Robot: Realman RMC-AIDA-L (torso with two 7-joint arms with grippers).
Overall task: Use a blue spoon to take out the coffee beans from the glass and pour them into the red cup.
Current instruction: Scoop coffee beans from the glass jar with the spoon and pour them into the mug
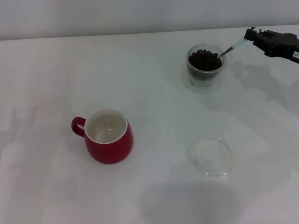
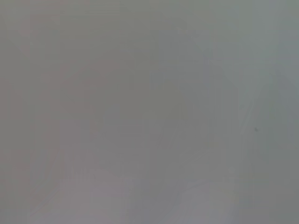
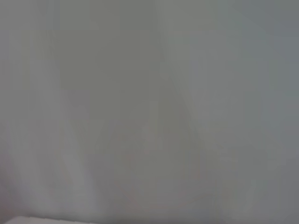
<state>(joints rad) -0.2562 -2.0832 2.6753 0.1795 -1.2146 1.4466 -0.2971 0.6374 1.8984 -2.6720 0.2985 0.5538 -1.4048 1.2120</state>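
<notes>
Spoon: your right gripper (image 1: 252,37) pinches one pale-blue-handled metal teaspoon (image 1: 232,47), bowl in the beans.
Glass: one clear round tumbler (image 1: 204,67), heaped dark oval beans (image 1: 204,60).
Cup: one rounded red mug (image 1: 108,135), white inside.

Head view bright, soft shadows; both wrist views featureless grey blur

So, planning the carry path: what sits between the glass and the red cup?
Only bare table between glass and red cup, per the head view.
</notes>
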